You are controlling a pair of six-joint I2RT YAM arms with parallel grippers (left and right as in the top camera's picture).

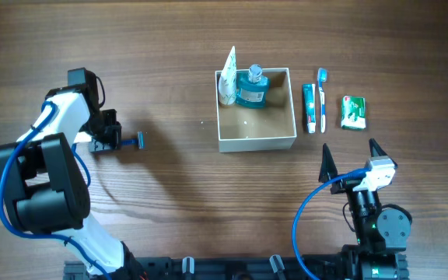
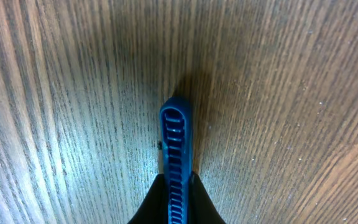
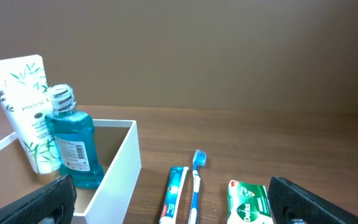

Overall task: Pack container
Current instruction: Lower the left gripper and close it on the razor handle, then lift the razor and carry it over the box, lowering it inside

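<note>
On the bench, the white-walled container holds mouthwash. Well left of it, the left claw clamps a blue ribbed item. The right claw, near its front-right corner, gapes wide. Light, thin card, probably best gripped by a wall.

The container sits near the middle, a white tube and a blue bottle standing upright in its far corner (touching each other). To its right, on the table, lie toothpaste, toothbrush and a green packet. The right gripper is spread wide.
</note>
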